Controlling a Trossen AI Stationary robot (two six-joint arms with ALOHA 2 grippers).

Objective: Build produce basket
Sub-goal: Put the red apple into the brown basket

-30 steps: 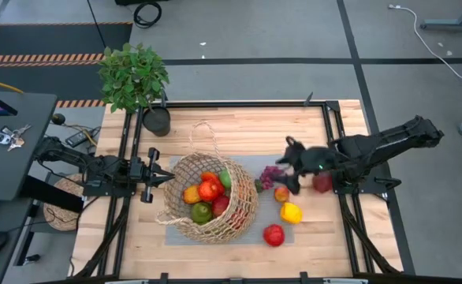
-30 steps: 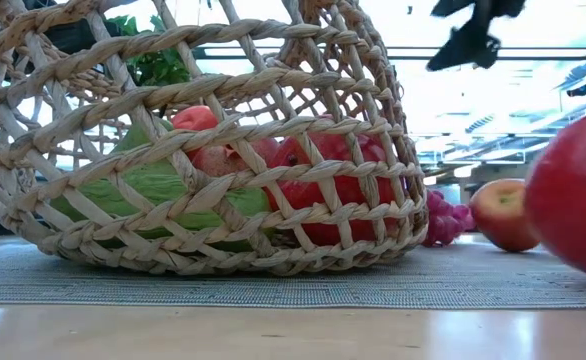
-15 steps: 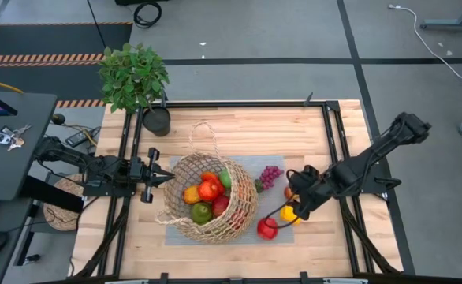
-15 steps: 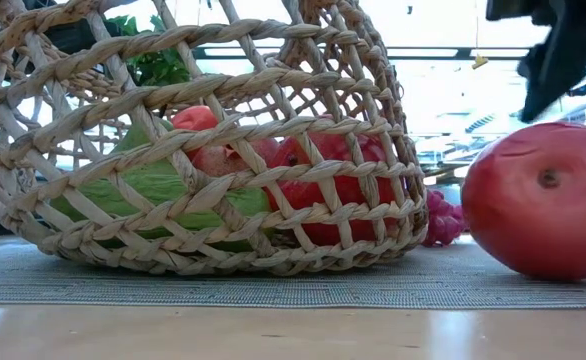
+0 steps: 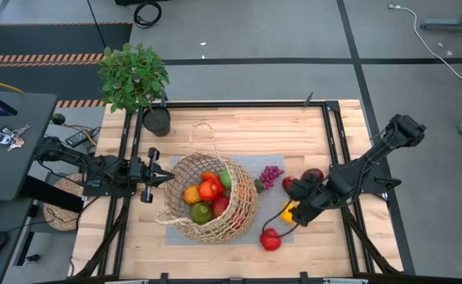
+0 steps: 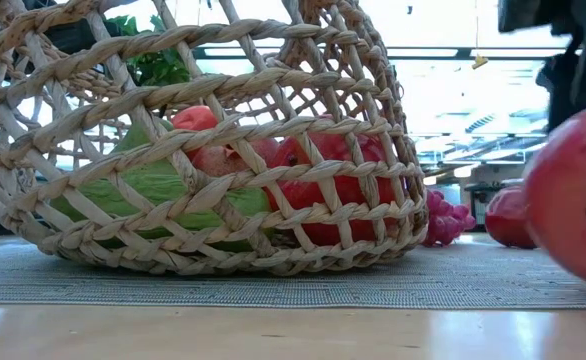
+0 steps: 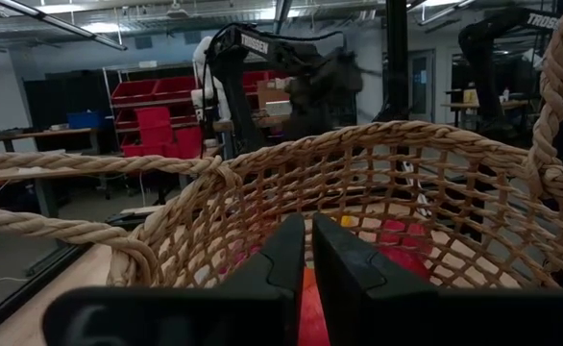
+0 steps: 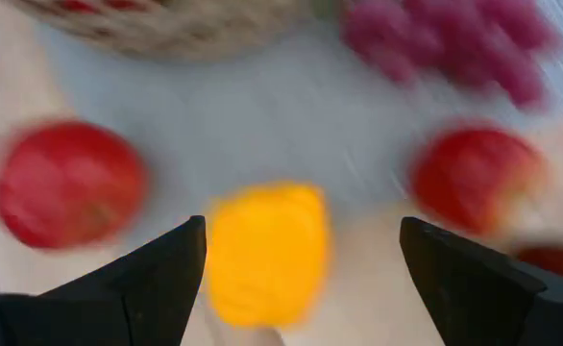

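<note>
While the bench [image 5: 239, 130] carries everything, the biggest thing on it is the basket [image 5: 209, 199], lying tipped on a grey mat [image 5: 274, 166] left of centre, with several pieces of the produce [image 5: 207, 192] already in its bowl. The left pincer [image 5: 162, 178] rests shut against the basket's left rim, its fingers [image 7: 305, 255] pressed together just at the weave. The right pincer [image 5: 292, 211] hovers open and empty over the loose pieces on the right: a yellow piece [image 8: 267, 252] sits between its spread fingers, a red piece [image 5: 270, 239] lies nearer, two more red pieces [image 5: 312, 175] farther off, and the purple grapes [image 5: 271, 174] lie just beside the basket's right side. The yellow piece looks light, smooth and rounded, so it would probably slip under a shallow pinch; taking it across its widest middle seems safest. The grapes look soft and knobbly and likely want a gentle hold near the bunch's centre. The basket's loose weave seems springy and light, best steadied at its rim.
</note>
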